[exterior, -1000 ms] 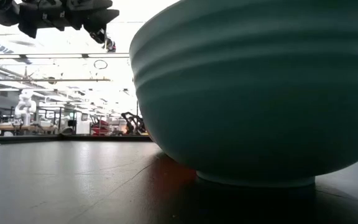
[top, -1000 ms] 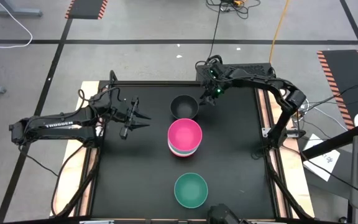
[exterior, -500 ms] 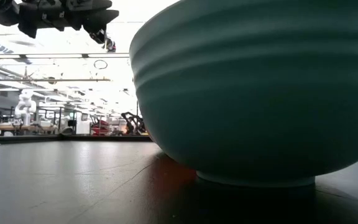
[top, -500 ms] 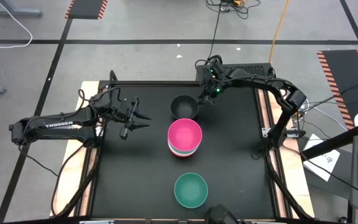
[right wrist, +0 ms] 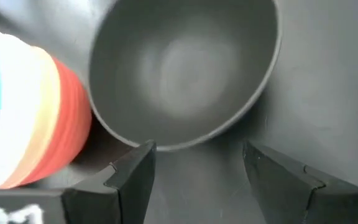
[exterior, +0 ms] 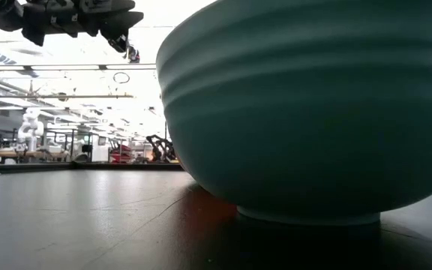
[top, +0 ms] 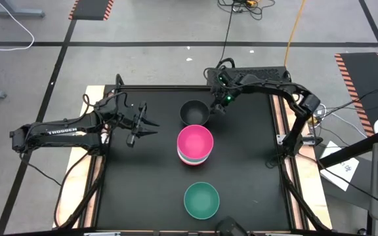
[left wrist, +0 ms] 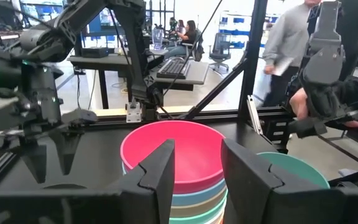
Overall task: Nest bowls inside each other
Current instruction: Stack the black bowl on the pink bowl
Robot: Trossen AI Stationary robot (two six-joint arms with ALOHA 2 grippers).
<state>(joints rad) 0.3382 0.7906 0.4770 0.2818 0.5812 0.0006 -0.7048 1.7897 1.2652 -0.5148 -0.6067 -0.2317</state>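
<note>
A black bowl (top: 194, 113) stands on its base near the table's far edge. Just nearer is a stack of nested bowls (top: 195, 145) with a magenta one on top. A teal bowl (top: 201, 200) sits alone near the front edge and fills the low view (exterior: 313, 112). My right gripper (top: 218, 109) hangs open, slanting down at the black bowl's right rim; in its wrist view the bowl (right wrist: 185, 68) lies just beyond the open fingers (right wrist: 197, 168). My left gripper (top: 151, 128) waits open and level left of the stack, which it faces (left wrist: 173, 149).
The black mat (top: 143, 183) has free room at its left and right parts. Wooden strips (top: 94, 164) border the mat. The left arm (exterior: 73, 19) shows high in the low view. People (left wrist: 291, 43) stand beyond the table's right side.
</note>
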